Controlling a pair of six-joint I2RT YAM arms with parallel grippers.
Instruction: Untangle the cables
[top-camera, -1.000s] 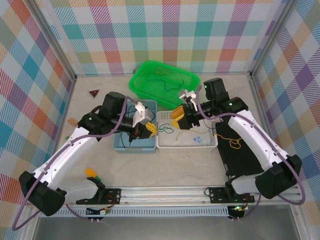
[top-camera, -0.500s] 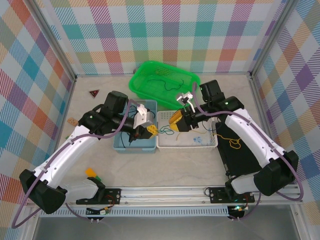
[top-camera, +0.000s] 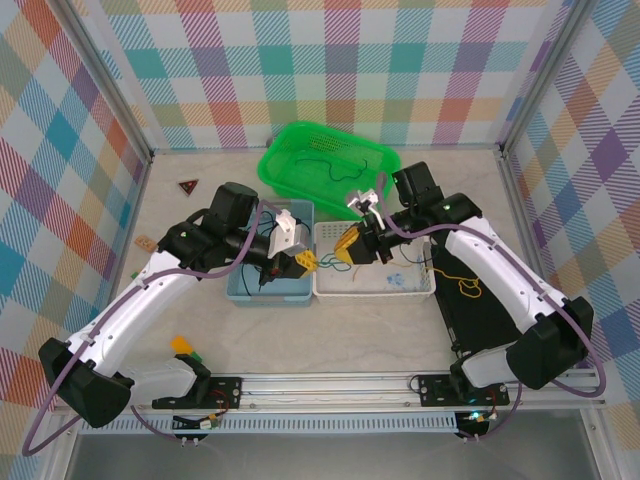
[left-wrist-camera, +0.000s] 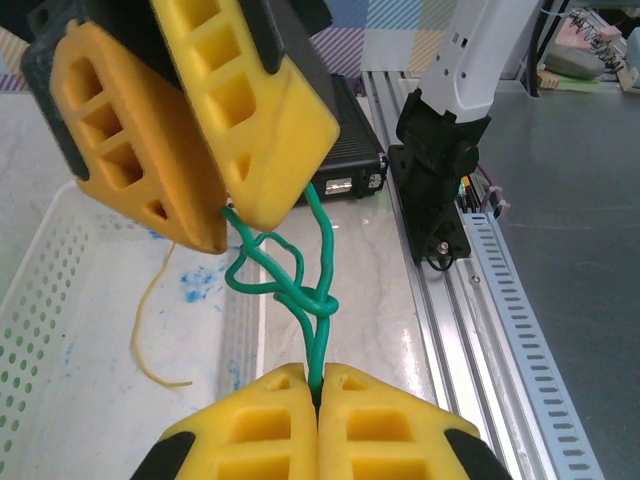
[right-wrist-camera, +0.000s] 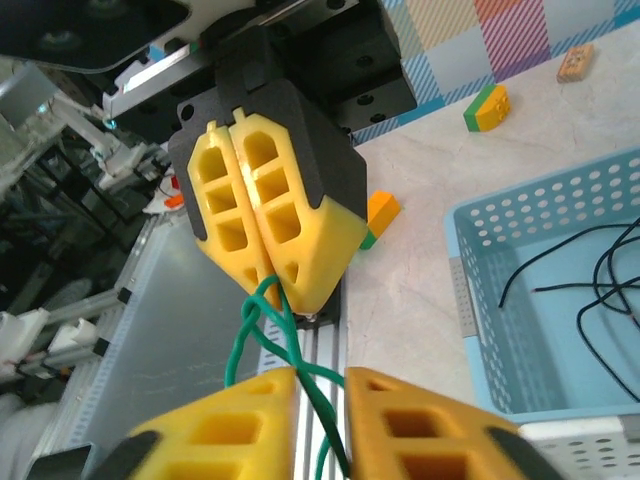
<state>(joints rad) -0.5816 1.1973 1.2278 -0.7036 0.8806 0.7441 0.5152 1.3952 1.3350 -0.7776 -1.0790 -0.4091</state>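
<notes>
Right fingers (left-wrist-camera: 265, 140) edged left, now pinching green cable (left-wrist-camera: 320, 300); left fingers (left-wrist-camera: 255, 425) clamped on it too. Knot between them; next you'd likely draw apart gently to loosen.

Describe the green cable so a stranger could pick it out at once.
In front of the green basket, the blue basket meets the white basket. Above that seam the green cable runs from the left tool to the right tool. It alone is bright green, with a knot midway.
</notes>
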